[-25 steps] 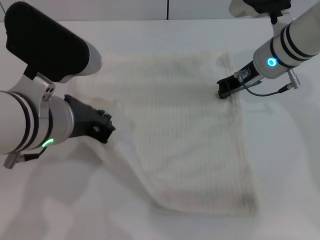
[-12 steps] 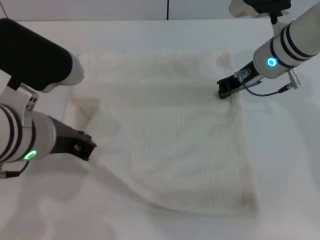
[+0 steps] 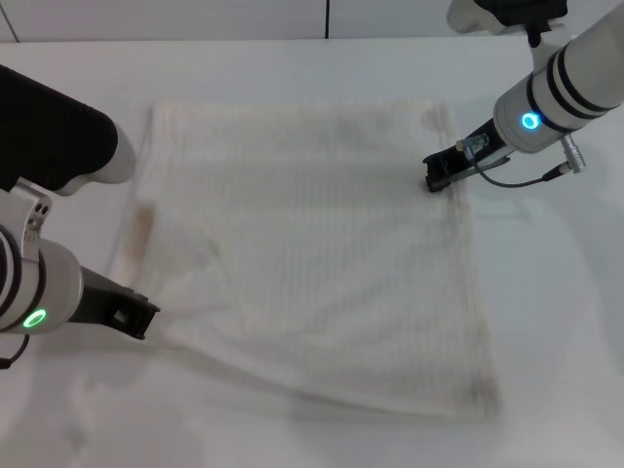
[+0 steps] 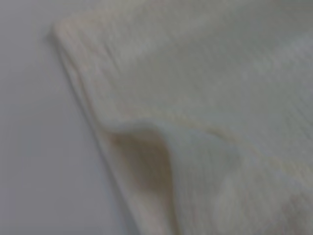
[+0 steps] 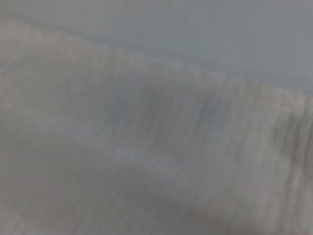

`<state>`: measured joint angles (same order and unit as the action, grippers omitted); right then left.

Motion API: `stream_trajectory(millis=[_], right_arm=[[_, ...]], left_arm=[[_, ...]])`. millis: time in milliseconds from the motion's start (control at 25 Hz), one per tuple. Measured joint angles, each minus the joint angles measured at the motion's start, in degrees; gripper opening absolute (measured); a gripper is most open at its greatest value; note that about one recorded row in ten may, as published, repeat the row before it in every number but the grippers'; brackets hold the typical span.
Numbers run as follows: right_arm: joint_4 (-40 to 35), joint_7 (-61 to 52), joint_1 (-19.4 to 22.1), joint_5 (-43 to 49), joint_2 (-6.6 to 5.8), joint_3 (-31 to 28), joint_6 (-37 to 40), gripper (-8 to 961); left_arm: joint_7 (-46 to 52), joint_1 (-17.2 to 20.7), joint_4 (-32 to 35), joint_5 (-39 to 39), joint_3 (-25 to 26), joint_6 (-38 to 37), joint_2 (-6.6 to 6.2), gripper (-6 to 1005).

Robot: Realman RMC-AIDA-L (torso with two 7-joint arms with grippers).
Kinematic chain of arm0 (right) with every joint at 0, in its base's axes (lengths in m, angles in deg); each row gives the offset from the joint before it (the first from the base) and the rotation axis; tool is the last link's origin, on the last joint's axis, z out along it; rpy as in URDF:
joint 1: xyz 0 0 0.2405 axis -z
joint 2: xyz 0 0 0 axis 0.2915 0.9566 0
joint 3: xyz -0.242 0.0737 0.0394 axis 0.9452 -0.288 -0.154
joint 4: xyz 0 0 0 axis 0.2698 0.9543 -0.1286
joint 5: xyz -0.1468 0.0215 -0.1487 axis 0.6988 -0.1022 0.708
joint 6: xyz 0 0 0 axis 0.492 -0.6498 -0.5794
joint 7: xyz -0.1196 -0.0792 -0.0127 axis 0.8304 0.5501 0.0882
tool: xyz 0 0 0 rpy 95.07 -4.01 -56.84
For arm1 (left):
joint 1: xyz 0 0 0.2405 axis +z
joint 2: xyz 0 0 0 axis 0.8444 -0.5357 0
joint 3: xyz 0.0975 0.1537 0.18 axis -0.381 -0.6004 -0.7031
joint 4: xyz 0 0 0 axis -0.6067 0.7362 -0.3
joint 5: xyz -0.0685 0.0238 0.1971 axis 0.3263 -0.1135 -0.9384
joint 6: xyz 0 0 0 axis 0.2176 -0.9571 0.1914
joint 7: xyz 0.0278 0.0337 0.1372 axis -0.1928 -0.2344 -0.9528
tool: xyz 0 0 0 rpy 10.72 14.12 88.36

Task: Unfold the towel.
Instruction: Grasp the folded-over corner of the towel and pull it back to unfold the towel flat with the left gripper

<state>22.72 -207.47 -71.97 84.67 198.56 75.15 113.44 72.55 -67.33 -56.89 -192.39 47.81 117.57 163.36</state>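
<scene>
My left gripper pinches the towel corner, cloth stretching away toward my right gripper pinning the opposite edge.

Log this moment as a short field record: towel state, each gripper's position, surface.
towel: cream-white towel spread nearly flat, with a raised fold along the edge on the robot's left and near-left corner
left gripper: left gripper low at the towel's near-left corner, at the cloth's edge; grip not visible
right gripper: right gripper set down on the towel's far-right part, near its right edge
surface: white table
fold detail: the left wrist view shows a loose pocket of cloth lifted off the layer below
</scene>
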Motion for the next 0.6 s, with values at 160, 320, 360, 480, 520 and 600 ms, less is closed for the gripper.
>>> stream_trajectory(millis=[160,320,360,480,520,600], right_arm=[[-0.01,0.0,0.0,0.0,0.0,0.0,0.01,-1],[-0.03,0.17,0.0,0.0,0.0,0.0,0.09,0],[-0.03,0.17,0.0,0.0,0.0,0.0,0.09,0],[-0.05,0.26,-0.01,0.0,0.0,0.0,0.1,-1],[-0.05,0.3,-0.06,0.0,0.05,0.0,0.12,-1],[-0.05,0.32,-0.09,0.0,0.05,0.0,0.12,-1]], left_arm=[[0.02,-0.18,1.18,0.01,0.23,0.69,-0.03,169],[-0.27,-0.35,2.8,0.02,0.62,0.95,-0.07,176],[-0.33,-0.42,3.05,0.02,0.56,0.96,-0.06,177],[-0.16,-0.59,3.55,0.04,0.08,0.97,-0.01,182],[0.51,-0.43,3.64,0.02,-0.05,0.86,-0.07,184],[0.66,-0.33,3.63,0.01,-0.02,0.83,-0.08,187]])
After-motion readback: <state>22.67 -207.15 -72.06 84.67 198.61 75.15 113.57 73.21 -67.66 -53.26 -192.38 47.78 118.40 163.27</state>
